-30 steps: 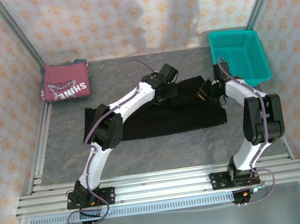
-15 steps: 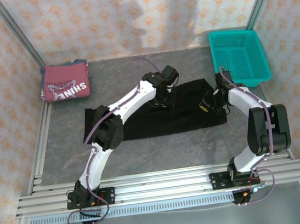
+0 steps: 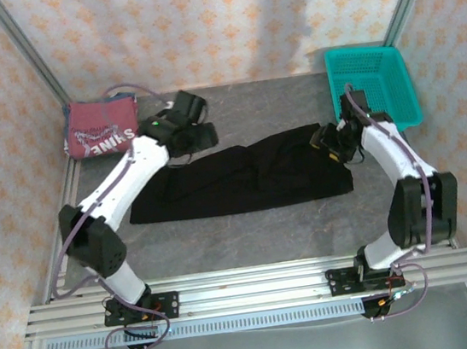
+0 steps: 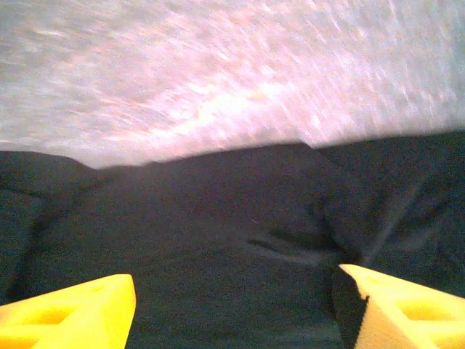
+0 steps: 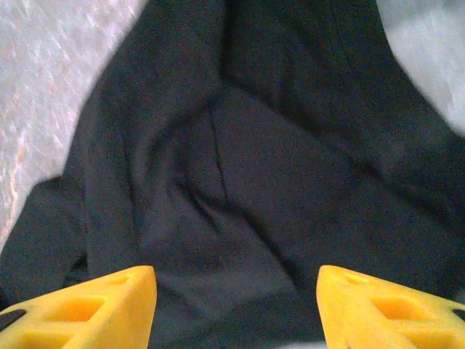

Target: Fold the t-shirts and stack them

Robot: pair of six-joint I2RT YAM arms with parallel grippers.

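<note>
Jaws spread wide on left tool (image 4: 237,276) — same on right tool (image 5: 236,270).

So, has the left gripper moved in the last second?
Yes. In the top view the left gripper has swung left and farther back, off the middle of the black t-shirt toward the folded red t-shirt.

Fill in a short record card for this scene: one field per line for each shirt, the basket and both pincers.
black t-shirt: long rumpled band across the middle of the table
dark red t-shirt: folded, far-left corner, white SHINE lettering showing
teal basket: far-right corner
left pincer: open, over the black shirt's far edge
right pincer: open, over the black shirt's right end
</note>
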